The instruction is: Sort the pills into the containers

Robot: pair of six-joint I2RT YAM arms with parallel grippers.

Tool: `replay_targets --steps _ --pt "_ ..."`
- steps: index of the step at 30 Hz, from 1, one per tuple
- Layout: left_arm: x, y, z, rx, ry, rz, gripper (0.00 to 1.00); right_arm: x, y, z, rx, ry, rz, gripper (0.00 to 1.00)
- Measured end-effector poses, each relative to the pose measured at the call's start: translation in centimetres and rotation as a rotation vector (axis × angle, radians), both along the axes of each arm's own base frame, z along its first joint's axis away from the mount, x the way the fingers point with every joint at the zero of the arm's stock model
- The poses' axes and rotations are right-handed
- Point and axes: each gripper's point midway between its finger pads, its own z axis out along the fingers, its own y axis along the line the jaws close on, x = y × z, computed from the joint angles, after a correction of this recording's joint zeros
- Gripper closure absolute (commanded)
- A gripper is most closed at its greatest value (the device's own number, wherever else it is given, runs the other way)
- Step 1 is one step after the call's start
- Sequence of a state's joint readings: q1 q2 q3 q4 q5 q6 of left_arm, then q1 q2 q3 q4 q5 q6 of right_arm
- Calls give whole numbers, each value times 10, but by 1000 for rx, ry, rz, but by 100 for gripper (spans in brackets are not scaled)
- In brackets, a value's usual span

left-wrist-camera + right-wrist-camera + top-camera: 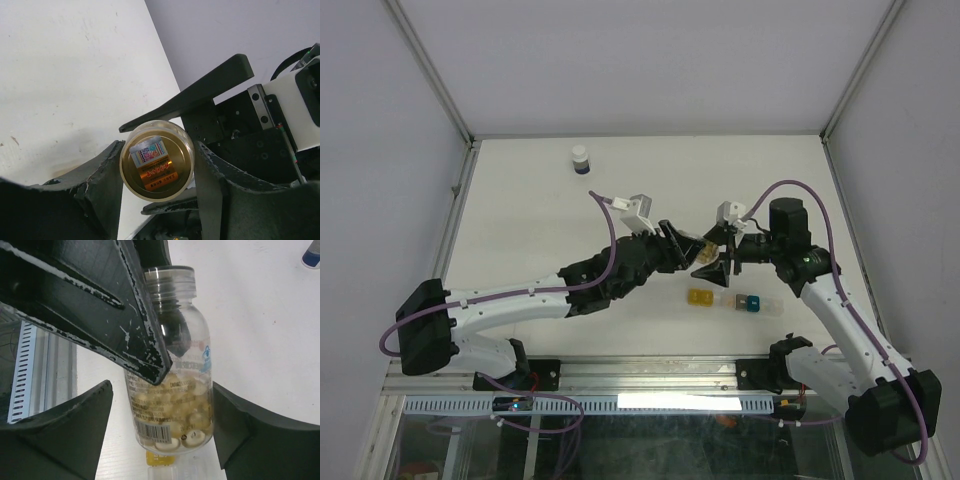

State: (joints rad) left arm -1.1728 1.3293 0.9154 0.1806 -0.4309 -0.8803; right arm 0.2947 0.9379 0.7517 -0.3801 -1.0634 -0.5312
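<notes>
My left gripper (686, 246) is shut on a small clear vial (695, 244) and holds it above the table. In the left wrist view the vial's round top (156, 160) sits between my left fingers (100, 185). The pills (175, 410) are pale tan beads heaped inside the vial (172, 365). My right gripper (716, 262) is open, with one finger on each side of the vial (161, 388). The containers (735, 302) lie on the table just below and right of the grippers. Their yellow end compartment (159, 459) shows under the vial.
A white-capped dark blue bottle (580, 160) stands far back on the table and shows at the top right of the right wrist view (312, 255). The table's front rail (650, 375) runs by the arm bases. Walls enclose the left, right and back.
</notes>
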Motion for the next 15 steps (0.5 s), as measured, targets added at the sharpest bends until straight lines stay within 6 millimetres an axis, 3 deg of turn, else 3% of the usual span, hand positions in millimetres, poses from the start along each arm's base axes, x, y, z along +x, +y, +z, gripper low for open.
replay_targets --steps 9,12,15 --pt "1 -7 5 -7 -1 0 100 3 3 3 9 -23 1 44" --pt "0 -7 6 -7 -1 -3 100 3 2 3 8 -30 3 61" --pt "0 -8 5 -1 2 -7 90 2 2 3 7 -32 7 82"
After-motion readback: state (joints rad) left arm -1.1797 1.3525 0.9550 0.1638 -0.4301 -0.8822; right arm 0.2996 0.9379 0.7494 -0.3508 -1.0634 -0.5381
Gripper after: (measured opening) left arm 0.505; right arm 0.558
